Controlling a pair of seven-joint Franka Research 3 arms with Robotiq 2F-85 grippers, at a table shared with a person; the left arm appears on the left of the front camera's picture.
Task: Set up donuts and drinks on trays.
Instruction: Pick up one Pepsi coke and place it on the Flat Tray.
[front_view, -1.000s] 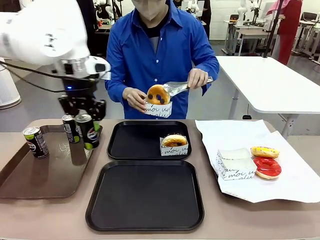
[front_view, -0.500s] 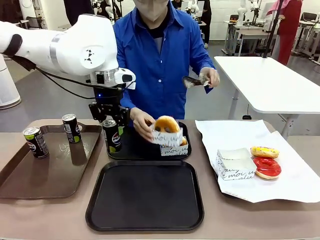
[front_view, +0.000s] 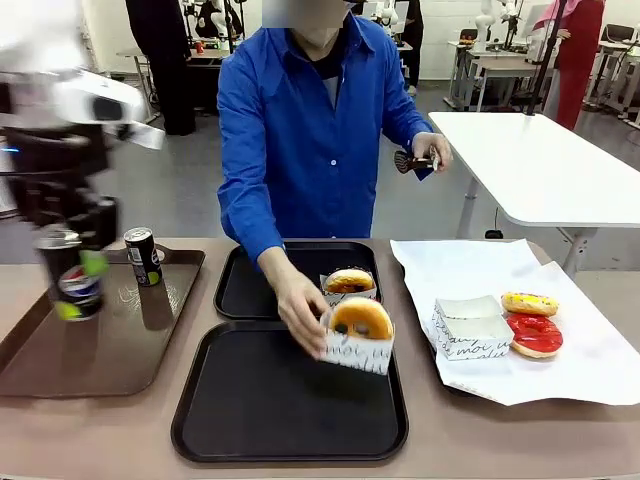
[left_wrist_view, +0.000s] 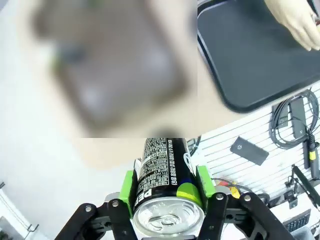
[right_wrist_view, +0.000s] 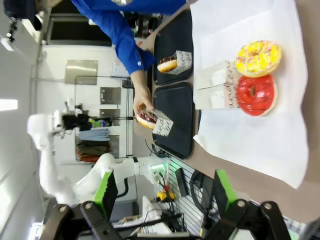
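The left end effector (left_wrist_view: 167, 189) is clamped on a black soda can (left_wrist_view: 161, 167), held over the brown tray (front_view: 110, 360) where a second can (front_view: 143, 257) stands. The right end effector (right_wrist_view: 164, 196) is open and empty. A boxed donut (front_view: 360, 325) is held by a person's hand (front_view: 300, 305) just over the near black tray (front_view: 280, 410). Another boxed donut (front_view: 349, 284) sits in the far tray (front_view: 255, 285). Carrying a drink is judged the step in hand. A free tray spot beside a donut is called for next.
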